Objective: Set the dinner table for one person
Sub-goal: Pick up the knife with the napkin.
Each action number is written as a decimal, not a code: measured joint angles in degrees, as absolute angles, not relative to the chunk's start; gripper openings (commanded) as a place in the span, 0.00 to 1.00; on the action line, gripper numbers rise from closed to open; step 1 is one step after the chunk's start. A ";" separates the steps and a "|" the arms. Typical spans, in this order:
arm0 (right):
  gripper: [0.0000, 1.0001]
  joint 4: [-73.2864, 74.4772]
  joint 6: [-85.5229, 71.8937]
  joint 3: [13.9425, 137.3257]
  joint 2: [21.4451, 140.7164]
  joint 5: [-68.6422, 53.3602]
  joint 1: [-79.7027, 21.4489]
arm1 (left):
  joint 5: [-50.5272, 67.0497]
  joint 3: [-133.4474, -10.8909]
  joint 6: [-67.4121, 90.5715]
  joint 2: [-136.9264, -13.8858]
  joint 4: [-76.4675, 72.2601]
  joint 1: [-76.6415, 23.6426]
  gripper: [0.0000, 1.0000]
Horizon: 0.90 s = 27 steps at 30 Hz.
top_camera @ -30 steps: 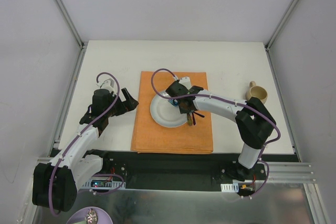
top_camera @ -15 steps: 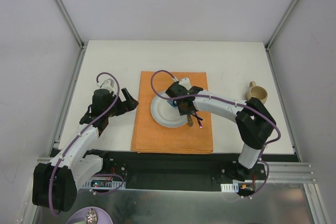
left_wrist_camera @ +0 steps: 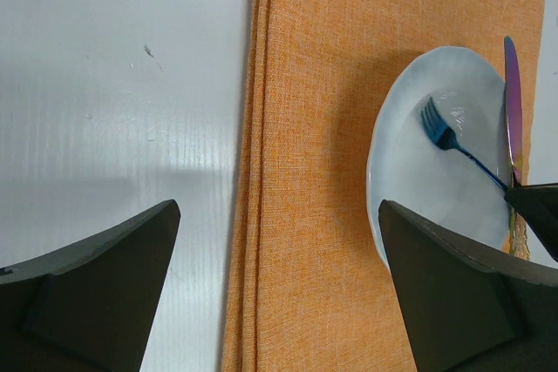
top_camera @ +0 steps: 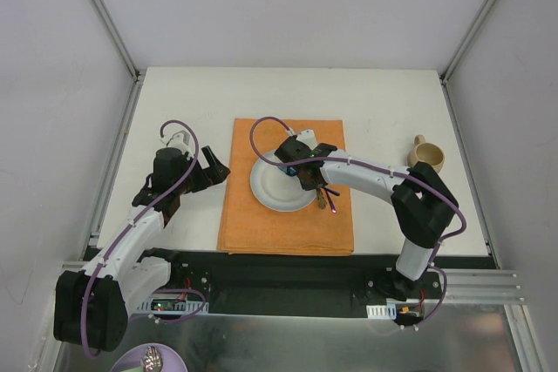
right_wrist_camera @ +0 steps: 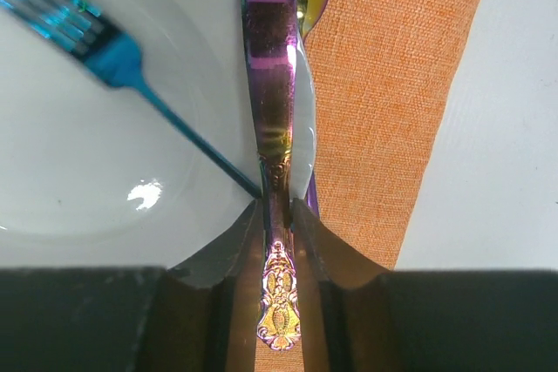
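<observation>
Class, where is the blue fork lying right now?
In the left wrist view, at right, the blue fork lies in the white plate on the orange placemat, beside the iridescent knife.

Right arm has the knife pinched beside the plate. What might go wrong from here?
1. The right gripper pinches the knife only at its narrow handle neck, so it may pivot or slip when moved.
2. The knife runs along the plate rim; dragging it sideways might shift the plate.
3. The fork handle ends right beside the fingers and could get snagged or flicked off.
</observation>
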<state>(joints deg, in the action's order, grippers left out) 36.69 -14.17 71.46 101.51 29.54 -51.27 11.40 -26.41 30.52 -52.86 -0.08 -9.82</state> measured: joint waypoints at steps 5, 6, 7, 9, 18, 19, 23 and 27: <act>0.09 36.71 -14.06 71.46 101.51 29.56 -51.27 | 11.40 -26.41 30.52 -52.88 -0.08 -9.82 0.99; 0.07 36.71 -14.09 71.46 101.51 29.56 -51.27 | 11.40 -26.39 30.52 -52.88 -0.08 -9.82 0.99; 0.02 36.71 -14.04 71.46 101.51 29.54 -51.27 | 11.40 -26.39 30.50 -52.88 -0.08 -9.82 0.99; 0.01 36.71 -14.04 71.44 101.51 29.54 -51.27 | 11.38 -26.39 30.50 -52.88 -0.08 -9.82 0.99; 0.01 36.60 -14.06 71.05 100.90 29.54 -51.27 | 11.40 -26.39 30.50 -52.88 -0.08 -9.82 0.99; 0.01 36.64 -14.04 70.81 100.66 29.56 -51.27 | 11.40 -26.39 30.50 -52.88 -0.08 -9.82 0.99; 0.01 36.88 -14.04 70.35 99.02 29.58 -51.27 | 11.40 -26.39 30.50 -52.88 -0.08 -9.82 0.99; 0.01 37.19 -14.00 70.37 96.38 29.89 -51.27 | 11.40 -26.39 30.50 -52.88 -0.08 -9.82 0.99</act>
<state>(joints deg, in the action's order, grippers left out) 37.19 -14.00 70.37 96.38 29.89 -51.27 11.40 -26.39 30.50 -52.88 -0.08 -9.82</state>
